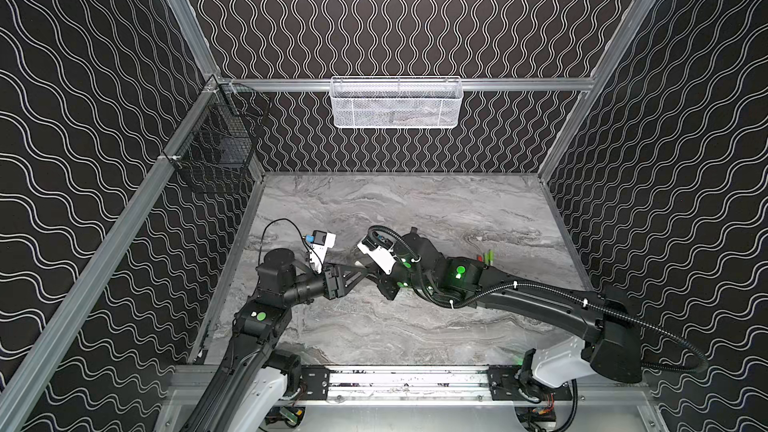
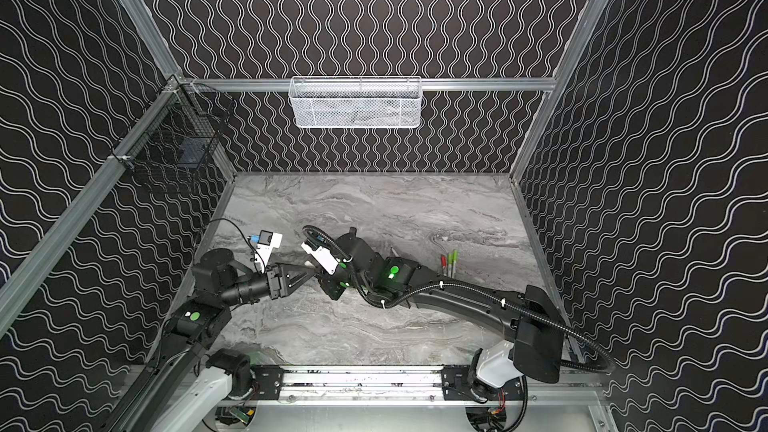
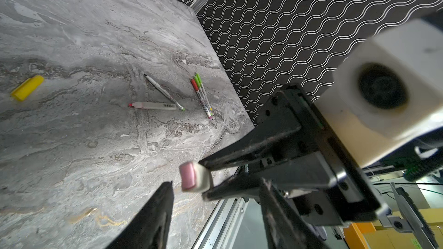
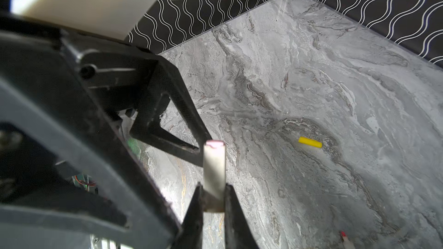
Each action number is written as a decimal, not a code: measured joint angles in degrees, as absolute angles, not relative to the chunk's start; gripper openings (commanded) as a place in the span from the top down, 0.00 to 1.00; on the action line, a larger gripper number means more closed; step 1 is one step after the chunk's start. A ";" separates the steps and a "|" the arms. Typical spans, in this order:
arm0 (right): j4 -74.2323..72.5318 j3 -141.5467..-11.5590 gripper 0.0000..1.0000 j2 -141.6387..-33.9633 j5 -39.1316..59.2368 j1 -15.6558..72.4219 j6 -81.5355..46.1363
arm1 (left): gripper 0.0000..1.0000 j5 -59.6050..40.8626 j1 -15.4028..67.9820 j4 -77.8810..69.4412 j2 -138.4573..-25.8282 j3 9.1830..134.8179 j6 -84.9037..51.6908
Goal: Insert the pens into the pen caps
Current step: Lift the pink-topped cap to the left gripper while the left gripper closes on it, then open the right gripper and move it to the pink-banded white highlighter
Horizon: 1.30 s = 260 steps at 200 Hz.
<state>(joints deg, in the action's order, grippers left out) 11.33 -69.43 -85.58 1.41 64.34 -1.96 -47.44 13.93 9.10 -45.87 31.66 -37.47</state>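
Right claw grips pale pink-ended cap.

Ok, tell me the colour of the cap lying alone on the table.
Yellow; the cap shows best in the left wrist view.

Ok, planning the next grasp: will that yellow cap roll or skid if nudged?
The yellow cap looks flat-sided, so probably slides rather than rolls. Short plastic: likely stiff, light. The smooth-looking table may let it skid.
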 measured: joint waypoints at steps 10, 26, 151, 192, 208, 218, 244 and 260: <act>11.27 -69.45 0.89 -85.58 1.69 64.58 -1.96 | 0.49 -47.70 13.30 7.81 -45.95 31.38 -37.71; 11.22 -69.45 0.89 -85.58 2.39 65.01 -1.96 | 0.56 -48.36 12.32 5.72 -46.22 30.63 -39.07; 11.03 -70.08 0.62 -86.02 1.17 65.36 -4.27 | 1.00 -50.30 10.87 0.97 -47.24 29.15 -42.17; 11.27 -67.68 0.35 -83.31 0.12 64.69 -5.56 | 1.00 -48.58 10.79 4.99 -49.23 31.55 -39.24; 12.21 -65.78 0.32 -81.73 -0.01 62.28 -6.39 | 1.00 -47.03 10.66 7.33 -49.71 32.18 -38.04; 13.47 -64.58 0.30 -80.95 -0.12 59.72 -6.90 | 1.00 -46.24 10.61 8.60 -49.67 32.40 -37.21; 17.69 -62.39 0.29 -80.36 1.45 52.49 -7.55 | 1.00 -44.93 10.46 11.38 -49.08 33.39 -35.59; 20.56 -61.95 0.28 -81.65 2.98 48.62 -7.40 | 1.00 -44.99 10.44 12.97 -49.19 34.61 -34.48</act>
<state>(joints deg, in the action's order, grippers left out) 20.56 -61.95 -81.65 2.98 48.62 -7.40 -44.99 10.44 12.97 -49.19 34.61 -34.48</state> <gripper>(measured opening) 0.714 0.104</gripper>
